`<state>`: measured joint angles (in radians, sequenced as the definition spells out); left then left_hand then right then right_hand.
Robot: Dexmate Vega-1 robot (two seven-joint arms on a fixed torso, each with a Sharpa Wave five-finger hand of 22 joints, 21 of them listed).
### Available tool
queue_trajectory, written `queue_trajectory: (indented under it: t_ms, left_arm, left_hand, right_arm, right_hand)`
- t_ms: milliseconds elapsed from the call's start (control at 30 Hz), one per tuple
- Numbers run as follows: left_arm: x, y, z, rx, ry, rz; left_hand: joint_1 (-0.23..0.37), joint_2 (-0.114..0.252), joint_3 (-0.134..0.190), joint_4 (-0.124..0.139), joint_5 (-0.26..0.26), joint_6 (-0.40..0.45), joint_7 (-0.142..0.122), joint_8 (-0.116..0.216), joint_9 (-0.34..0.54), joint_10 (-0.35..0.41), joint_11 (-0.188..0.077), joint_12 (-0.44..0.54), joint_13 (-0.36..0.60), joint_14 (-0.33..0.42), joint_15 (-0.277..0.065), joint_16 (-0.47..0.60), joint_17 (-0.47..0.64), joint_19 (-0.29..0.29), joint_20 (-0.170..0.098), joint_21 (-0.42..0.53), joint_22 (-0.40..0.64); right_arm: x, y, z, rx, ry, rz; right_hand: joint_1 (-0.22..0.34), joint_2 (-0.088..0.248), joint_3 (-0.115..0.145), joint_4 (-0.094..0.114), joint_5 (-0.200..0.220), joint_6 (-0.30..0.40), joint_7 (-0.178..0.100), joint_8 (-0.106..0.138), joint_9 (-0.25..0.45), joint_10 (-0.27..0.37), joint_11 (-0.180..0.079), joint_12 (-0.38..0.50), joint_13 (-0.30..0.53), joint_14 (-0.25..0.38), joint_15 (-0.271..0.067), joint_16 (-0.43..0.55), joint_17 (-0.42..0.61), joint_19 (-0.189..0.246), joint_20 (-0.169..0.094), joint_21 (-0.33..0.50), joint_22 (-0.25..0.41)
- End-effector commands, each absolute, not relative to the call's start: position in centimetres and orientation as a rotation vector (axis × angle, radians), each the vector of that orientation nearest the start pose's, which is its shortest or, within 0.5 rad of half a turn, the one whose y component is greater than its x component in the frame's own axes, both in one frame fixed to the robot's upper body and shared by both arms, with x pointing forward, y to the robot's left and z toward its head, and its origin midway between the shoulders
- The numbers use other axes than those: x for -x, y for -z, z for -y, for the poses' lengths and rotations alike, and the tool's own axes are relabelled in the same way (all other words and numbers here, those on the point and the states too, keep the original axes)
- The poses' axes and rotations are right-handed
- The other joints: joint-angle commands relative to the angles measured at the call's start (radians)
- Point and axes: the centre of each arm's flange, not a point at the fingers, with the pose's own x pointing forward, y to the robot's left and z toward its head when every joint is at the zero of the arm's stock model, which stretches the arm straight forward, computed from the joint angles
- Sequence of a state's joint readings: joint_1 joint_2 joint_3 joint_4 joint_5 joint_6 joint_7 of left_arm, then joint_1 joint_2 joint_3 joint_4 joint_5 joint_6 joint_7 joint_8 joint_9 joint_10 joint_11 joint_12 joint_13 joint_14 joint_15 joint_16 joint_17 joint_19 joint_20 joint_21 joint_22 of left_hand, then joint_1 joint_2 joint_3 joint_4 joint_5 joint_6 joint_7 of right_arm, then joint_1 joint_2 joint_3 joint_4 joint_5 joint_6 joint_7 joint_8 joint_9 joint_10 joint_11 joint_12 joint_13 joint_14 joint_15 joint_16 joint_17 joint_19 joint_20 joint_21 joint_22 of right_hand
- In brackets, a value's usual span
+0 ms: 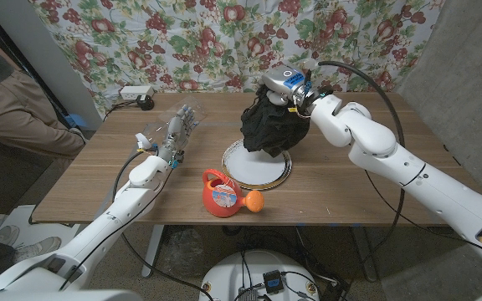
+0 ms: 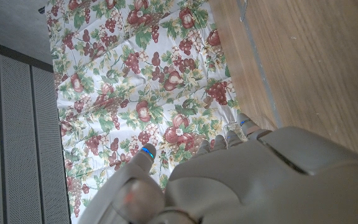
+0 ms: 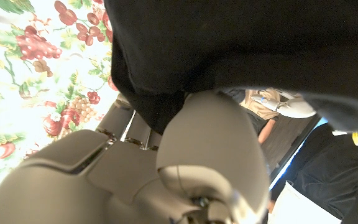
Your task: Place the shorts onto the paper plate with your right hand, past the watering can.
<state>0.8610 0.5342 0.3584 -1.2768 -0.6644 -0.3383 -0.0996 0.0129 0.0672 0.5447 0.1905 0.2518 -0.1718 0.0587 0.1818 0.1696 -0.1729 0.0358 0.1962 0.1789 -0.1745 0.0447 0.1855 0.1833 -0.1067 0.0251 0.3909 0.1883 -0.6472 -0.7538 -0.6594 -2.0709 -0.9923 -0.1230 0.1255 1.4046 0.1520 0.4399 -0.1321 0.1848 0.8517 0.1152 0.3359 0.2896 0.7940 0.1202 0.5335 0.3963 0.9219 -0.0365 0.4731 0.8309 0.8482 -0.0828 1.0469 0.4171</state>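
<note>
right hand [image 1: 295,94] gripped the shorts [image 1: 270,125], hanging in a dark bunch | plate [image 1: 239,171] lay straight below, toward 7 o'clock of the hand, hem at its far rim | watering can [image 1: 221,192] at 6 o'clock of plate, near edge | left hand [image 1: 176,134] held nothing, fingers spread, far off at 9 o'clock

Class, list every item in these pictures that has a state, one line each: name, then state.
Black fabric shorts: bunched, held up, hanging over the plate.
White paper plate: flat on the wooden table, partly covered.
Orange plastic watering can: upright.
Right hand: grips the shorts.
Left hand: holds nothing.
</note>
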Motion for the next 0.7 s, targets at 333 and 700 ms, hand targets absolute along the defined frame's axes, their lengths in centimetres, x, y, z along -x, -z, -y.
queue_trajectory:
  t_ms: [333, 700]
  left_arm:
    - [-64.2, 4.1, -30.5, 0.021, 0.234, 0.610]
    - [-63.7, 4.3, -30.7, 0.022, 0.231, 0.611]
  left_hand:
    - [0.005, 0.113, 0.004, -0.005, 0.004, -0.013, -0.001, 0.003, 0.006, -0.040, -0.006, 0.006, 0.004, -0.055, -0.004, 0.006, 0.003, 0.008, -0.001, -0.004, 0.001]
    - [0.006, 0.113, 0.006, -0.006, 0.005, -0.011, -0.002, 0.003, 0.006, -0.039, -0.004, 0.006, 0.004, -0.054, -0.006, 0.006, 0.003, 0.009, 0.000, -0.005, 0.001]
  right_arm:
    - [-48.3, -10.3, 8.3, 1.793, 0.052, 1.152]
    - [-48.3, -9.7, 7.9, 1.795, 0.026, 1.146]
  right_hand:
    - [0.030, 0.023, -0.001, 0.007, 0.002, 0.004, 0.041, -0.019, -0.001, 0.006, 0.040, -0.008, 0.041, 0.072, -0.156, 0.002, 0.013, -0.028, -0.141, 0.014, -0.003]
    - [0.032, 0.024, 0.000, 0.009, 0.001, -0.005, 0.040, -0.031, -0.004, -0.002, 0.039, -0.016, 0.043, 0.062, -0.157, 0.003, 0.022, -0.035, -0.141, 0.021, -0.008]
